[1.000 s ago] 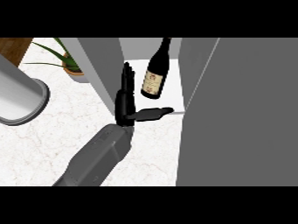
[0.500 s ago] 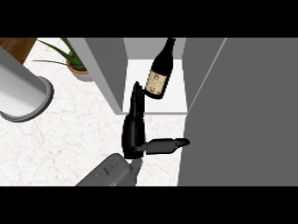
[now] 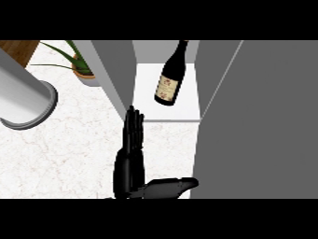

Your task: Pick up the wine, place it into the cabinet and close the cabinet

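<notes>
Dark glass marks the one bottle in view, a slim wine bottle [image 3: 171, 77] with a pale label, standing inside the open grey cabinet [image 3: 116, 70] on its white shelf floor, its neck running up to the top of the view. One black hand [image 3: 132, 161] shows, just below the cabinet's shelf edge and clear of the bottle: its fingers [image 3: 133, 126] are straight and pressed together, pointing up toward the cabinet, and its thumb [image 3: 171, 185] juts sideways toward the large grey cabinet door [image 3: 271, 121] on the bottle's right. The forearm is cut off at the lower edge, so which arm it belongs to is hard to say; it lies nearer the centre. The second hand is out of sight. Left of the cabinet, one potted green plant [image 3: 75, 63] is partly hidden behind the cabinet wall, and one broad grey cylinder [image 3: 13, 95] stands upright on the white marbled surface [image 3: 65, 154], cut off by the left edge.
</notes>
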